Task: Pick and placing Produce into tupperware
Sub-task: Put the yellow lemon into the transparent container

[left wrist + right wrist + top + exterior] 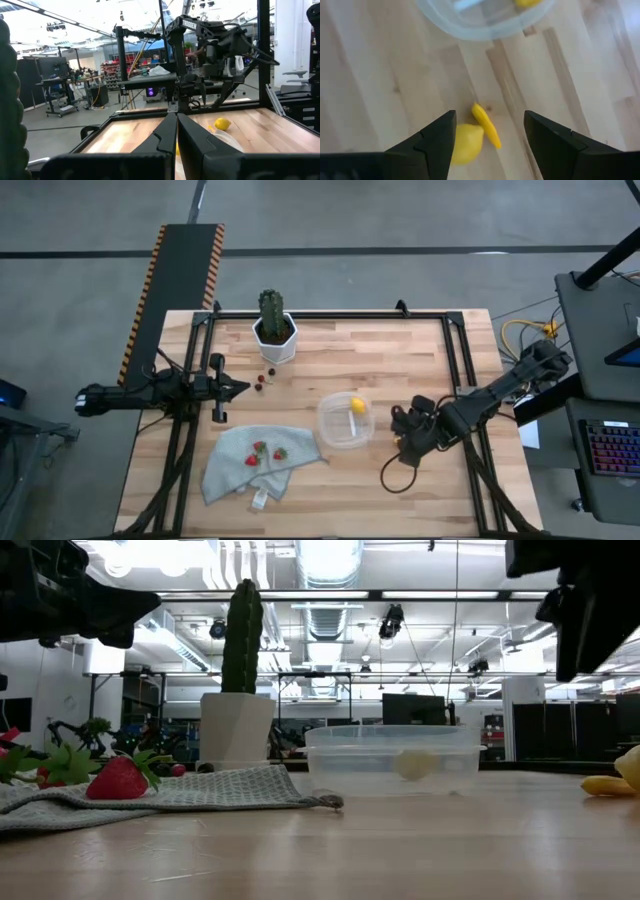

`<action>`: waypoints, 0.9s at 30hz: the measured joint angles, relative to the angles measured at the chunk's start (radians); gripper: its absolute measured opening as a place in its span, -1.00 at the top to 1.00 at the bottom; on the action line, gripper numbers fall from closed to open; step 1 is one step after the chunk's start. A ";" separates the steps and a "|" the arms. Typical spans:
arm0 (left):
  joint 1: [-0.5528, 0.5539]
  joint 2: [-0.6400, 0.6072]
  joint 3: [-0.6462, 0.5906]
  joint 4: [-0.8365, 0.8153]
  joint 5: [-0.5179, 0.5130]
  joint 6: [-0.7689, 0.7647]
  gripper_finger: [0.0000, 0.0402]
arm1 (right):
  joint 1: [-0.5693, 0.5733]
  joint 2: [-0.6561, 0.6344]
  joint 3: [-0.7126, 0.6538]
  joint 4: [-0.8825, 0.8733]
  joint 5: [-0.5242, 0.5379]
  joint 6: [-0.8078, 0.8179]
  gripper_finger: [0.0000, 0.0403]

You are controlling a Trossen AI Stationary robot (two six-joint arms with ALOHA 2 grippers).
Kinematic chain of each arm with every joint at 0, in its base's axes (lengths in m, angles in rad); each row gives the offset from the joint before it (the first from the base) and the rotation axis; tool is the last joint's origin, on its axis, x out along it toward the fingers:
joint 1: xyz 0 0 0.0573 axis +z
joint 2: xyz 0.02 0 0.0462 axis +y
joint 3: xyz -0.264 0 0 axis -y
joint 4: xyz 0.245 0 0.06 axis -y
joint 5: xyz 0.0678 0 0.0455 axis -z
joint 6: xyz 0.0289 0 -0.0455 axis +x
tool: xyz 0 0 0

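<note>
The clear tupperware point(345, 421) sits mid-table with one lemon point(357, 404) inside. My right gripper point(490, 116) is open and hovers just right of the tub. It is above a second lemon point(467, 143) and an orange-yellow elongated piece point(486, 126), both lying on the wood, and touches neither. In the high view the right gripper point(398, 423) hides those two. Three strawberries point(265, 452) rest on a grey cloth point(255, 463). Tiny dark berries point(263, 380) lie on the table near my left gripper point(243, 387). That gripper is shut and held above the table's left side.
A green cactus point(271, 310) in a white pot point(274, 337) stands near the far edge. A black frame point(452, 350) runs around the table. Bare wood point(330, 500) shows near the tub's near side. In the low view a strawberry point(118, 779) lies on the cloth point(200, 788).
</note>
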 joint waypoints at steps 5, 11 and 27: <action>0.000 0.000 0.000 0.000 0.000 0.000 1.00 | 0.002 0.003 -0.034 -0.003 -0.009 0.049 -0.12; 0.000 0.000 0.000 0.000 0.000 0.000 1.00 | 0.002 0.002 -0.052 -0.002 -0.108 0.259 -0.12; 0.000 -0.002 0.000 0.002 0.000 0.005 1.00 | 0.002 0.135 -0.052 0.067 -0.291 0.568 -0.16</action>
